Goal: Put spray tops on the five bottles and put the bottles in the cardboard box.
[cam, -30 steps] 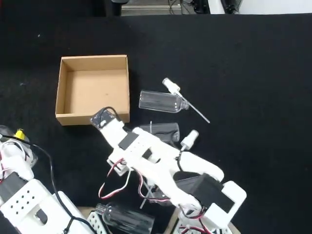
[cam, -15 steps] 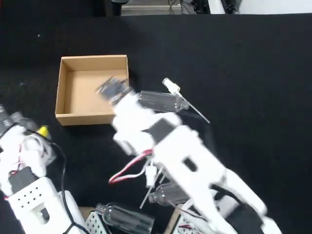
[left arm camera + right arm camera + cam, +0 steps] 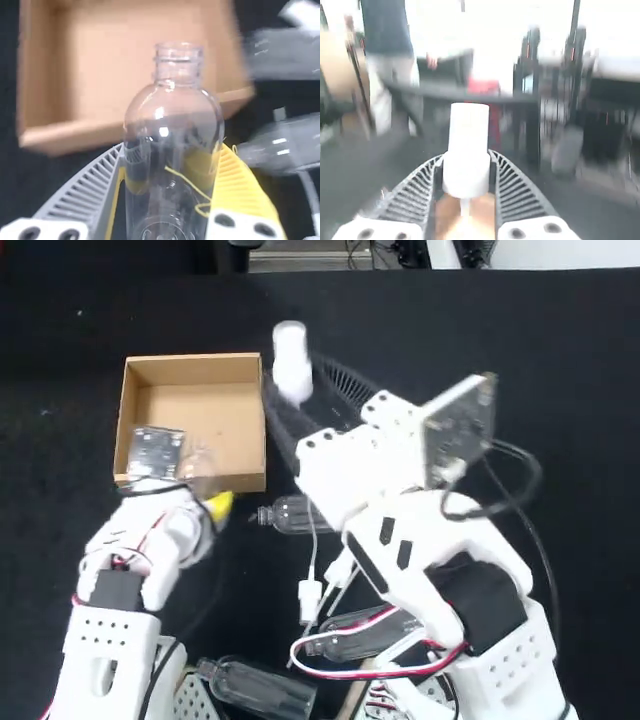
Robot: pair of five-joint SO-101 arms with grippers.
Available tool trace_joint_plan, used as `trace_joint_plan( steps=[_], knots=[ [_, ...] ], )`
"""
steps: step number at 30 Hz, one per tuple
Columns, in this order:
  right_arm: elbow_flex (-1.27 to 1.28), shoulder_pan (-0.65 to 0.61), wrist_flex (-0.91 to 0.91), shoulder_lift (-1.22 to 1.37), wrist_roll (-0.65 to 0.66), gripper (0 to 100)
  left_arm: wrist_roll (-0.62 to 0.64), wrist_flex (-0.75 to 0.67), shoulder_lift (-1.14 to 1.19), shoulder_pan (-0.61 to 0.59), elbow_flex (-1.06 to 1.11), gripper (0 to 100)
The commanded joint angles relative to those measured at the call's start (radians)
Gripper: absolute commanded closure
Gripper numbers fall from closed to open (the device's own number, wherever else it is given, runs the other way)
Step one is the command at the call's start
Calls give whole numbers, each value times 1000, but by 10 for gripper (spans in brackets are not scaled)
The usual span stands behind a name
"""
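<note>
Left gripper (image 3: 172,150) is clamped on a clear bottle (image 3: 172,115), grey jaw on one side and yellow jaw on the other, gripping the body below the shoulder. The neck is open with no top on it and points toward the cardboard box (image 3: 125,65). In the high view the left gripper (image 3: 195,488) sits at the box's near wall by its near right corner, and the box (image 3: 190,365) is upright on the black table (image 3: 520,360) with its opening up. Right gripper (image 3: 466,165) is closed on a white spray top (image 3: 466,147), cap end sticking out past the jaw tips and a short white stem showing below it. In the high view the right gripper (image 3: 292,380) is raised just beside the box's far right corner, with the spray top (image 3: 290,350) at its tip. A second bottle (image 3: 290,515) lies on its side on the table between the two arms, just off the box's near right corner, neck toward the left arm, uncapped. A third bottle (image 3: 345,625) lies partly under the right arm with red wires across it. A fourth bottle (image 3: 255,690) lies at the table's near edge. A loose spray top (image 3: 308,595) with a thin tube lies between the second and third bottles.
</note>
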Motion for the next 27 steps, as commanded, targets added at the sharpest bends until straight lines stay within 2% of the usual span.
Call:
trace_joint_plan(
  steps=[1, 5, 8, 12, 15, 22, 27],
  knots=[
    [-62, 15, -195, -22, -9, 987, -2, -189, -20, 111, -28, 759],
    [-59, 25, -295, -22, -9, 987, 20, -325, -20, 154, -16, 759],
    [-58, 72, -318, -21, -23, 987, 133, -367, -20, 162, 30, 759],
    [-12, 149, -364, -21, -157, 987, 143, -368, -55, 160, 51, 759],
    [51, 183, -440, -21, -219, 987, 146, -344, -164, 188, 77, 759],
    [99, 146, -494, -21, -226, 987, 144, -250, -571, 246, 257, 759],
    [116, 104, -499, -21, -222, 987, 152, -307, -528, 259, 285, 759]
  ],
)
